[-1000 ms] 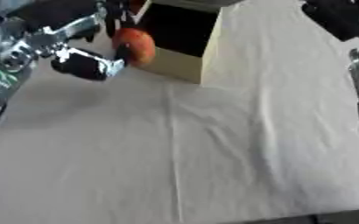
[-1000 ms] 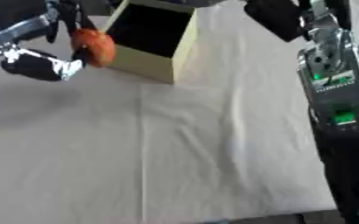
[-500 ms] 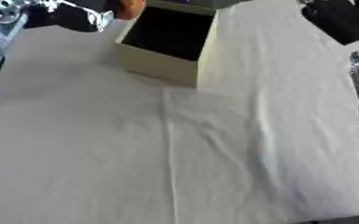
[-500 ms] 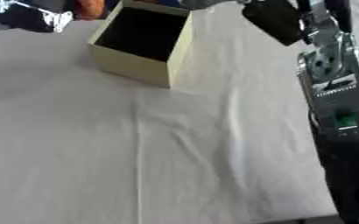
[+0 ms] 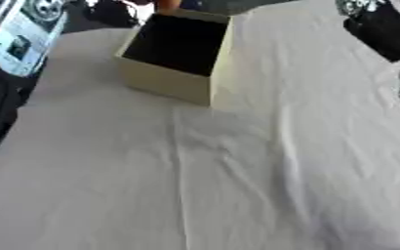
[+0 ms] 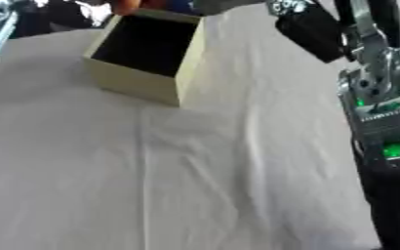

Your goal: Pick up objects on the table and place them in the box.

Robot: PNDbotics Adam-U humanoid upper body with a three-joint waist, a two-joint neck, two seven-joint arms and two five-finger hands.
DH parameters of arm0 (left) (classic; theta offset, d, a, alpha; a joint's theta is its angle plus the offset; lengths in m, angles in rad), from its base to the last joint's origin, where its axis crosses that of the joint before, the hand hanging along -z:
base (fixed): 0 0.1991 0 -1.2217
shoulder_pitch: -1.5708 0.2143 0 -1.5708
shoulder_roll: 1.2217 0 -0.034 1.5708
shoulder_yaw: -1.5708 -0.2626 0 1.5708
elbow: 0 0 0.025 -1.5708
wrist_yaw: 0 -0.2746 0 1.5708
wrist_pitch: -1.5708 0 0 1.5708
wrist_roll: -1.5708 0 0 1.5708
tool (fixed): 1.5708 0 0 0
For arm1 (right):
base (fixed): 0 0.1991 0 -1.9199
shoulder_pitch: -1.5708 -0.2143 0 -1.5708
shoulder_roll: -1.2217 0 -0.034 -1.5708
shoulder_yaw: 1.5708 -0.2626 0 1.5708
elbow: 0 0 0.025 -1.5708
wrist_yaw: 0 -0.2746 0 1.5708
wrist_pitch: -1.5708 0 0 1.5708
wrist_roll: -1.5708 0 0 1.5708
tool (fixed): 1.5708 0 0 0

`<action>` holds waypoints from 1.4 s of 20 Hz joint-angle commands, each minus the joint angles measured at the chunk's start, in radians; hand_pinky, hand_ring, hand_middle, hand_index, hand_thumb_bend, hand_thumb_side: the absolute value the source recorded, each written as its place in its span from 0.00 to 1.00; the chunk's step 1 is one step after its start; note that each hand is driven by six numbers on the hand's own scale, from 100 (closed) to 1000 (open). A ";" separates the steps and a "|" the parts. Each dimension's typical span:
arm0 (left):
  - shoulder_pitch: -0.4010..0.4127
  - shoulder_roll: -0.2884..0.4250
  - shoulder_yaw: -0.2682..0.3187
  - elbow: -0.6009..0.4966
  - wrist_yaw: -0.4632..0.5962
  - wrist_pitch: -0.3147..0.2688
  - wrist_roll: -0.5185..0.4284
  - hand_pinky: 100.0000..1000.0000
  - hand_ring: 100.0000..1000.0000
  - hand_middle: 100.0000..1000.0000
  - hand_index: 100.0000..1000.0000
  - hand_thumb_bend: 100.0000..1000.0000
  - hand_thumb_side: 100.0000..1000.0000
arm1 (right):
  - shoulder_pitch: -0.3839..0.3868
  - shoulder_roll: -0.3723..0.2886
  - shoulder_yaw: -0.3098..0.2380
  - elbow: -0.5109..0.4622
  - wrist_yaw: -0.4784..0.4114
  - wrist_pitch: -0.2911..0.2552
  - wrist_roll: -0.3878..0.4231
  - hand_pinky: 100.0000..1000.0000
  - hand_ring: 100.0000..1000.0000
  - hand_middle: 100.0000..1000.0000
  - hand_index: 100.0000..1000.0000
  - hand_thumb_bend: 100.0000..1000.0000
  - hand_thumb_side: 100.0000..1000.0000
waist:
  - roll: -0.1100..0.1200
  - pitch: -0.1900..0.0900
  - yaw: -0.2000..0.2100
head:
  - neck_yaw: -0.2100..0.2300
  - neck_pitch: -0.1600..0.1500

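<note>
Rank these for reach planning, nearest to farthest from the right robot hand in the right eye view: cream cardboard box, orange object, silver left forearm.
From the right robot hand, upper right:
1. cream cardboard box, just to its left.
2. orange object, top edge, beyond the box.
3. silver left forearm, far left edge.

Box (image 5: 171, 83) on table (image 5: 237, 185), far left

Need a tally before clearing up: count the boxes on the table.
1. The open cream box sits at the table's far left, on the white cloth. Its dark inside may hide things.
</note>
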 commanded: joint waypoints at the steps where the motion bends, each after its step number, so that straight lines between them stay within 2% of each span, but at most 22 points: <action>1: -0.042 -0.009 0.033 0.067 -0.038 -0.044 0.027 0.35 0.52 0.58 0.68 0.00 0.23 | -0.026 0.000 0.000 -0.022 -0.002 -0.002 0.002 0.81 0.74 0.54 0.77 0.00 0.69 | -0.003 -0.017 -0.008 | 0.014 -0.022; 10: -0.096 -0.053 0.096 0.287 -0.143 -0.152 0.137 0.35 0.53 0.58 0.68 0.00 0.25 | -0.043 0.013 0.006 -0.028 -0.007 -0.005 0.007 0.81 0.74 0.53 0.77 0.00 0.70 | 0.010 0.001 -0.046 | 0.029 -0.040; 14: -0.102 -0.061 0.110 0.334 -0.188 -0.167 0.159 0.36 0.53 0.59 0.69 0.00 0.18 | -0.044 0.013 0.006 -0.029 -0.010 -0.005 0.007 0.80 0.74 0.53 0.77 0.00 0.70 | 0.014 0.005 -0.052 | 0.036 -0.037; 15: -0.103 -0.062 0.113 0.342 -0.201 -0.167 0.165 0.38 0.55 0.59 0.69 0.00 0.11 | -0.044 0.013 0.006 -0.029 -0.011 -0.005 0.007 0.80 0.74 0.53 0.77 0.00 0.70 | 0.014 0.005 -0.053 | 0.037 -0.038; 16: -0.103 -0.064 0.115 0.349 -0.216 -0.169 0.169 0.39 0.55 0.60 0.70 0.00 0.10 | -0.044 0.013 0.006 -0.029 -0.011 -0.005 0.007 0.80 0.74 0.53 0.77 0.00 0.70 | 0.015 0.006 -0.054 | 0.037 -0.039; 17: -0.103 -0.065 0.116 0.354 -0.229 -0.173 0.172 0.45 0.61 0.63 0.73 0.00 0.05 | -0.043 0.013 0.005 -0.029 -0.011 -0.004 0.007 0.80 0.74 0.53 0.77 0.00 0.70 | 0.015 0.006 -0.054 | 0.039 -0.038; 19: -0.104 -0.065 0.116 0.354 -0.255 -0.190 0.177 0.52 0.68 0.68 0.78 0.00 0.10 | -0.041 0.011 0.004 -0.029 -0.012 -0.003 0.006 0.80 0.74 0.53 0.77 0.00 0.70 | 0.015 0.006 -0.054 | 0.040 -0.034; 21: -0.104 -0.064 0.114 0.351 -0.285 -0.206 0.180 0.55 0.71 0.71 0.82 0.11 0.17 | -0.039 0.012 0.003 -0.029 -0.013 -0.002 0.004 0.80 0.74 0.53 0.77 0.00 0.70 | 0.015 0.005 -0.053 | 0.041 -0.031; 24: -0.102 -0.066 0.117 0.358 -0.333 -0.218 0.184 0.59 0.75 0.74 0.84 0.16 0.21 | -0.037 0.015 0.003 -0.031 -0.015 -0.003 0.004 0.80 0.74 0.53 0.77 0.00 0.70 | 0.015 0.004 -0.055 | 0.043 -0.030; 25: -0.101 -0.066 0.119 0.362 -0.345 -0.222 0.186 0.60 0.76 0.75 0.86 0.21 0.26 | -0.036 0.015 0.002 -0.031 -0.014 -0.002 0.004 0.80 0.73 0.53 0.77 0.00 0.70 | 0.015 0.004 -0.056 | 0.043 -0.030; 28: -0.098 -0.069 0.128 0.368 -0.364 -0.227 0.202 0.59 0.75 0.75 0.85 0.19 0.26 | -0.032 0.015 0.000 -0.032 -0.016 -0.001 0.002 0.80 0.73 0.53 0.77 0.00 0.70 | 0.016 0.003 -0.057 | 0.042 -0.030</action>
